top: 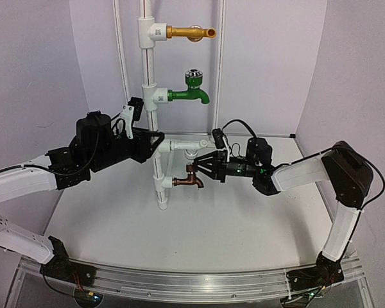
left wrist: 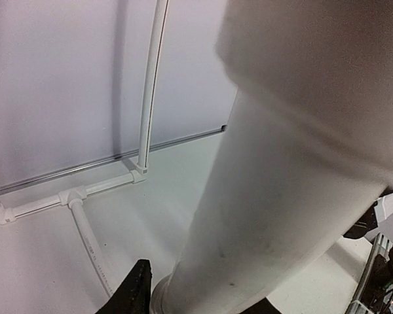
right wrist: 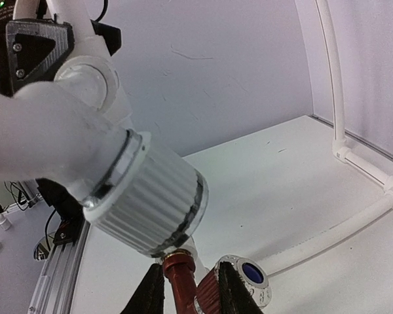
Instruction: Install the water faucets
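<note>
Small copper-brown tap (top: 188, 180): metal, short curved spout. It sits at the lowest outlet of the tall white plastic riser pipe (top: 150, 70), its stem entering a smooth white plastic tee (right wrist: 150, 199). The spout turns down, well above the smooth white tabletop (top: 199, 237). Its round silver knob (right wrist: 247, 277) has a knurled rim and a blue centre disc.

My right pincer (top: 202, 168) lies level with the tap, reaching in from the right. Its 2 black fingers straddle the brown body, 1 on each flank. The knob is just beside the right-hand finger.

My left pincer (top: 155, 142) is clamped on the riser, above the tap. In the left wrist view the pipe fills most of the frame, blurred, with 1 black fingertip (left wrist: 134, 294) at its left edge.

In the way: a short white branch pipe (top: 183, 145) juts right from the riser, directly over my right pincer. In the right wrist view the frame's lower edge and the fingers hide most of the tap.

Higher on the riser are 2 more fittings, both pointing right:
- a glossy green faucet (top: 189, 95) with a ribbed silver knob
- a long straight gold faucet (top: 189, 31) at the top

Thin white pipes (right wrist: 344, 229) lie flat on the tabletop at the rear. A brushed aluminium rail (top: 192, 282) runs along the near edge.
</note>
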`<state>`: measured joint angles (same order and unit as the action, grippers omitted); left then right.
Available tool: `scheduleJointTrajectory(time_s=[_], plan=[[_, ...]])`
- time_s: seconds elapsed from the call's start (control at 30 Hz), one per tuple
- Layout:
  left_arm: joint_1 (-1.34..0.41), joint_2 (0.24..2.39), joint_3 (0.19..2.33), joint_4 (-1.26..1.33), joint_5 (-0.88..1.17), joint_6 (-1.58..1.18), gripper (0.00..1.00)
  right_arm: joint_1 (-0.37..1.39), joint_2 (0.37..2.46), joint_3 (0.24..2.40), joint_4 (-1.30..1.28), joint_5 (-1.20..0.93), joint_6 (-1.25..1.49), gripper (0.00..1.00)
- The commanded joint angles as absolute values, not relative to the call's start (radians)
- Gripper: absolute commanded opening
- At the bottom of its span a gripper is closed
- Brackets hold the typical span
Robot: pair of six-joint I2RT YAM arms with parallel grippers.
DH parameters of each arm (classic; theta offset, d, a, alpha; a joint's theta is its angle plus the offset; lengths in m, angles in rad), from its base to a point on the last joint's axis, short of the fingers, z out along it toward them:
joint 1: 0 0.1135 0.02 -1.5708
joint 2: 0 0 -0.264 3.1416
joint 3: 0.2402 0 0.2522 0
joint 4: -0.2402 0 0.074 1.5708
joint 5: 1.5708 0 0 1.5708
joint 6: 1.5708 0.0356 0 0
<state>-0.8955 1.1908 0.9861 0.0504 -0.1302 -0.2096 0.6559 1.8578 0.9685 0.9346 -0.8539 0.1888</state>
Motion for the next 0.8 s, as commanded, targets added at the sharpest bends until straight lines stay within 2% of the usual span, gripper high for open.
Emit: scheduleJointTrajectory(time_s=[0.0, 0.4, 0.63, 0.77], plan=[[-0.897, 1.174, 1.044, 0.042, -0.078, -0.249, 0.00, 0.658, 1.902, 1.014, 0.937, -0.851, 0.173, 0.26], [-0.896, 1.174, 1.041, 0.042, -0.078, -0.250, 0.00, 0.644, 1.990, 1.079, 0.915, -0.807, 0.170, 0.25], [-0.895, 1.172, 1.039, 0.040, -0.078, -0.252, 0.00, 0.629, 2.066, 1.119, 0.890, -0.860, 0.132, 0.24], [-0.894, 1.178, 1.040, 0.037, -0.078, -0.256, 0.00, 0.629, 2.108, 1.127, 0.872, -0.896, 0.079, 0.20]])
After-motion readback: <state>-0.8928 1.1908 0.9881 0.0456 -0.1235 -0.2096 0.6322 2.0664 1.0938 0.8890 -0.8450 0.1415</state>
